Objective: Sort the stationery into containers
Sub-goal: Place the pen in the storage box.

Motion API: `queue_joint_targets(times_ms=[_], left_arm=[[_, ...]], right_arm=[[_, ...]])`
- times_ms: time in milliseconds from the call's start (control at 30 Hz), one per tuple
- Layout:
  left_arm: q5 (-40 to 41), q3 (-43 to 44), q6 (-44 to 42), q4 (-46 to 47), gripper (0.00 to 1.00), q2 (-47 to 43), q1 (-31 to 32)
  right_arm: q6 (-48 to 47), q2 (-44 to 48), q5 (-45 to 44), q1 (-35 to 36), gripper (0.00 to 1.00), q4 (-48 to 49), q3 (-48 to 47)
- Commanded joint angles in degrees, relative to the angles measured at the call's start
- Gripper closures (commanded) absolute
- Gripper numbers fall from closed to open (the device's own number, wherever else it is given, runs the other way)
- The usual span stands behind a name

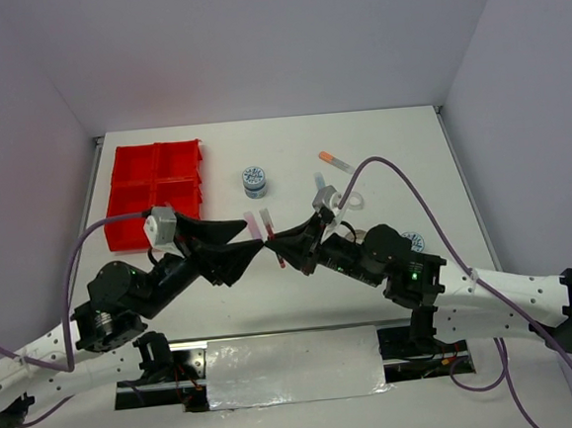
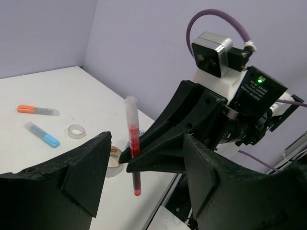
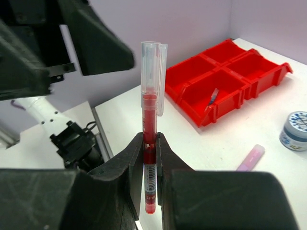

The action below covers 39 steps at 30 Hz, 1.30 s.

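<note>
My right gripper (image 3: 150, 154) is shut on a red pen (image 3: 149, 110) and holds it upright above the table's middle. The same red pen (image 2: 133, 143) stands between the wide-apart fingers of my left gripper (image 2: 144, 177), which is open and not touching it. From above, the left gripper (image 1: 254, 234) and the right gripper (image 1: 281, 244) meet tip to tip around the red pen (image 1: 271, 230). The red four-compartment tray (image 1: 157, 189) sits at the far left. A blue pen (image 3: 213, 96) lies in one compartment of the tray (image 3: 225, 79).
A purple marker (image 3: 250, 158) lies near the grippers. A blue-lidded tub (image 1: 255, 181) stands mid-table, and another tub (image 1: 410, 241) by the right arm. Orange-capped marker (image 1: 334, 160), light-blue marker (image 1: 320, 183) and clear tape roll (image 1: 349, 201) lie right of centre. A second tape roll (image 2: 112, 160) lies under the grippers.
</note>
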State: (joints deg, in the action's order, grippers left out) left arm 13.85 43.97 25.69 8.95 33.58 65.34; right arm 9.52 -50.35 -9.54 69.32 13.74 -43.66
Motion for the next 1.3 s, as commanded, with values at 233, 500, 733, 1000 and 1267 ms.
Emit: queue_joint_targets(times_ms=[233, 500, 733, 1000, 1267], left_arm=[[2.85, 2.97, -1.87, -0.25, 0.39, 5.88, 0.23], [2.32, 2.0, -1.35, 2.21, 0.78, 7.2, 0.23], [27.49, 1.66, -8.01, -4.46, 1.0, 10.01, -0.3], [47.46, 3.64, 4.48, -15.31, 1.0, 27.3, -32.2], [19.82, 11.49, 10.86, -14.14, 1.0, 44.8, -54.26]], right_arm=[[-0.64, 0.25, 3.47, 1.52, 1.0, 3.75, -0.46], [-0.73, -1.86, 4.97, 2.05, 1.0, 3.31, -1.34], [0.94, 2.44, -4.49, 1.87, 0.0, -1.15, 3.39], [4.37, 13.24, -11.99, 1.52, 0.0, -10.75, 8.5], [6.21, 20.72, -9.71, 1.52, 0.0, -17.87, 10.52]])
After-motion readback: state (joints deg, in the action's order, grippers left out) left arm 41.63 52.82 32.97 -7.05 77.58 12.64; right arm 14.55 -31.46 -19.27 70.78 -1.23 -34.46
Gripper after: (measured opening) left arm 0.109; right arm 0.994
